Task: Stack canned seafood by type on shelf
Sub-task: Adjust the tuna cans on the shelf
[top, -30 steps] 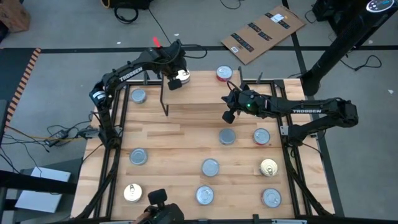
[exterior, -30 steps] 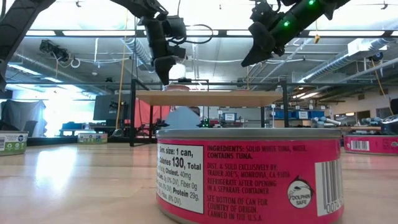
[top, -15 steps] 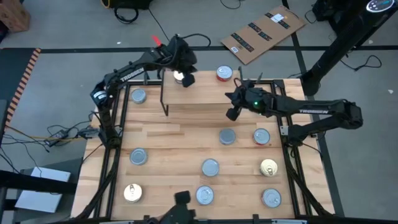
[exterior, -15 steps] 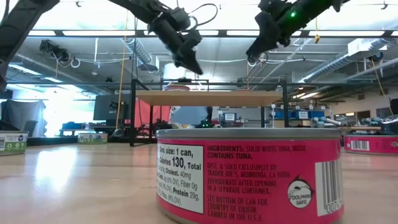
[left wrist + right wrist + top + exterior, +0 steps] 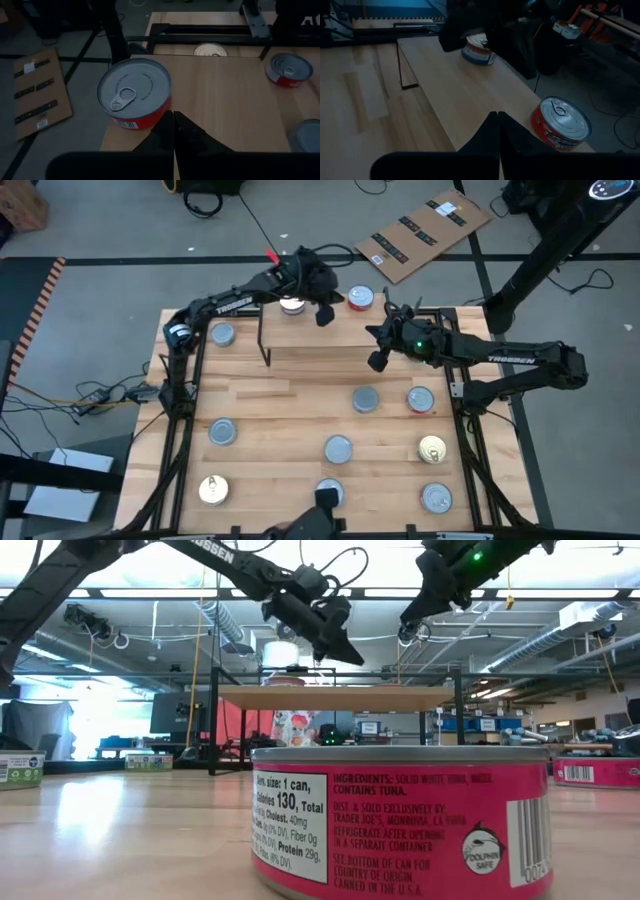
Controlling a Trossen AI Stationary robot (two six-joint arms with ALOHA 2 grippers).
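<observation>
Now both arms hang above the shelf (image 5: 320, 340), and both sets of jaws are shut tight with nothing in them. The left gripper (image 5: 324, 315) is near the red tin (image 5: 360, 299) at the shelf's back corner. The right gripper (image 5: 377, 360) is over the shelf's front edge. A pale tin (image 5: 291, 305), maybe gold-topped, sits near the other back corner. More tins (image 5: 338, 448) lie spread on the bench (image 5: 280, 415).

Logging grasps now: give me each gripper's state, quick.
Left gripper: closed, holding nothing, above the shelf near the red-labelled tin.
Right gripper: closed, empty, over the shelf's right end.
</observation>
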